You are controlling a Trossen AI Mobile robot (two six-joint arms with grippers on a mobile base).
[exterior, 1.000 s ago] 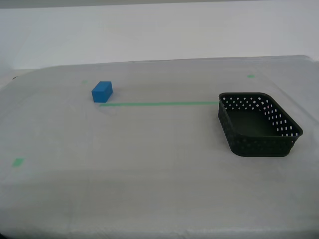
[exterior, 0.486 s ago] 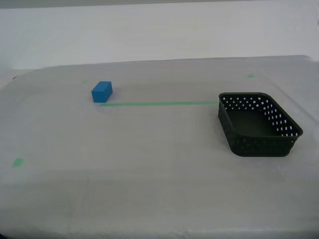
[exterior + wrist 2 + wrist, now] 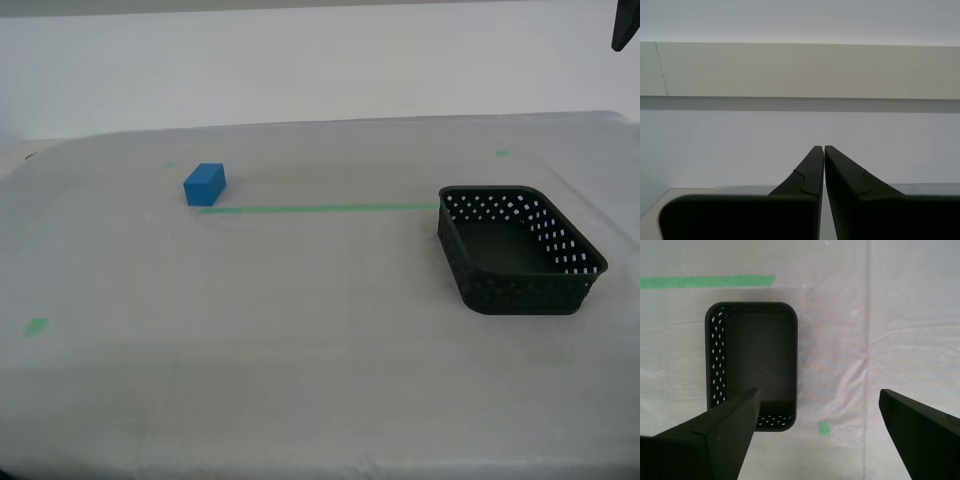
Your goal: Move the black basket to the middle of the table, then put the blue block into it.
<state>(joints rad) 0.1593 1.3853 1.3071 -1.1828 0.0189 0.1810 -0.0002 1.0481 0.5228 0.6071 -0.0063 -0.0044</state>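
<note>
My first gripper [image 3: 820, 405] hangs high above the table [image 3: 300, 380] with its two dark fingers [image 3: 725, 430] spread wide apart and nothing between them. Its wrist view looks straight down on the black basket [image 3: 752, 365], which sits upright and empty, one end just short of a strip of green tape [image 3: 707, 281] and a small green tape mark [image 3: 824, 428] near its other end.

My second gripper [image 3: 824, 150] has its fingers pressed together, holding nothing, and points toward a pale wall above the table's edge.

In the exterior view, the black basket [image 3: 520, 250] rests on the table's right side, at the right end of the green tape line [image 3: 320, 208]. The blue block [image 3: 204, 184] sits well apart on the far left, just beyond the line's left end. A dark tip of an arm [image 3: 626, 25] shows at the top right corner.
</note>
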